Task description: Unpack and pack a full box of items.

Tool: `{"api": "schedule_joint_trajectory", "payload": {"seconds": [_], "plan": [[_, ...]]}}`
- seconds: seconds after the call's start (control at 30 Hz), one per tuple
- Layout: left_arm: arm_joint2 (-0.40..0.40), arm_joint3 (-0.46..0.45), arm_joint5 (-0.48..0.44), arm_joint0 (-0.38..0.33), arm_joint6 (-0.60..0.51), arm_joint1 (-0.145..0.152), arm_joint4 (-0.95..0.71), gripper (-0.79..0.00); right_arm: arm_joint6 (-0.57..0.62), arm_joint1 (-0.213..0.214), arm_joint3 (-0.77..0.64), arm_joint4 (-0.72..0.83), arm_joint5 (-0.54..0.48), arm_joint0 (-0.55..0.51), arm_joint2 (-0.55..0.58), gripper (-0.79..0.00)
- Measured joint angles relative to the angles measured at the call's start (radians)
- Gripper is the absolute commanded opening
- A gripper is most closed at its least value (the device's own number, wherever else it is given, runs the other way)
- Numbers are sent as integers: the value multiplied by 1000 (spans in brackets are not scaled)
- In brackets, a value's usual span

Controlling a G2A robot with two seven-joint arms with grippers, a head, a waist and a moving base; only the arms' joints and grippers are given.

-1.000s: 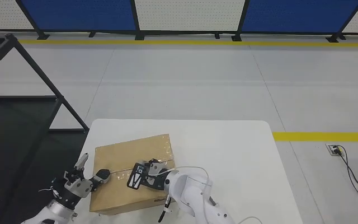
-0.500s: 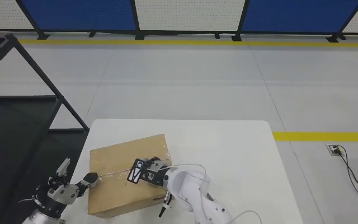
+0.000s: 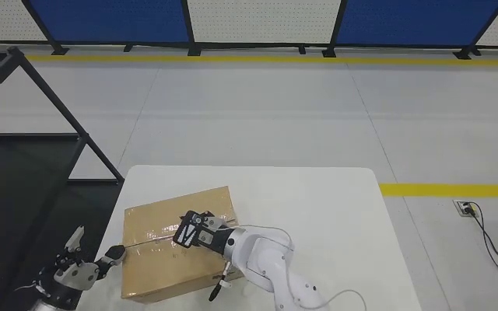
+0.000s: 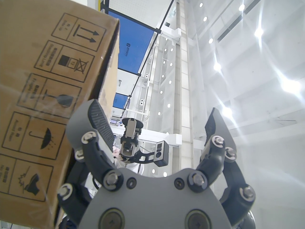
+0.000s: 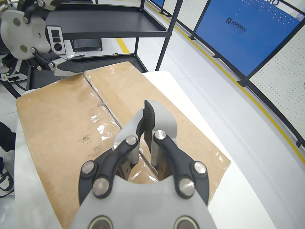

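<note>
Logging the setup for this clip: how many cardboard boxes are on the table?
1. The cardboard box lies on the left part of the white table, flaps closed and taped. Anything inside it is hidden.

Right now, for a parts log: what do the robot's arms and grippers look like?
Left gripper and right gripper match: pale grey plates, black links with silver screws, grey fingers with black ribbed pads. The right arm is white and rounded, with a thin white cable.

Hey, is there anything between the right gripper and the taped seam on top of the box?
Nothing visible. The right gripper, shut, sits directly over the centre seam of the box, with only clear tape beneath it. The left gripper is off at the seam's far end, at the box's edge.
</note>
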Motion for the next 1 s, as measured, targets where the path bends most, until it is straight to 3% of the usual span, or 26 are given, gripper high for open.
{"api": "schedule_joint_trajectory", "payload": {"seconds": [0.17, 0.27, 0.47, 0.57, 0.83, 1.0], "plan": [[-38, 6, -41, 20, -8, -5, -55, 0, 1, 0, -12, 3, -2, -5, -7, -785], [-51, 19, -63, 23, -9, -9, -101, 0, 41, -8, -17, 101, -17, 14, -4, -785], [-49, 36, -131, 26, 4, -18, -121, 0, 294, -51, 54, 566, 88, 134, 36, -785], [-49, 45, -202, 24, 71, -25, -107, 0, 383, -57, 75, 775, 129, 174, 48, -785], [-48, 45, -198, 24, 69, -25, -107, 0, 369, -56, 77, 701, 125, 164, 43, -785], [-41, 35, -186, 22, 69, -25, -94, 0, 442, -71, 150, 768, 212, 197, 6, -785]]}}
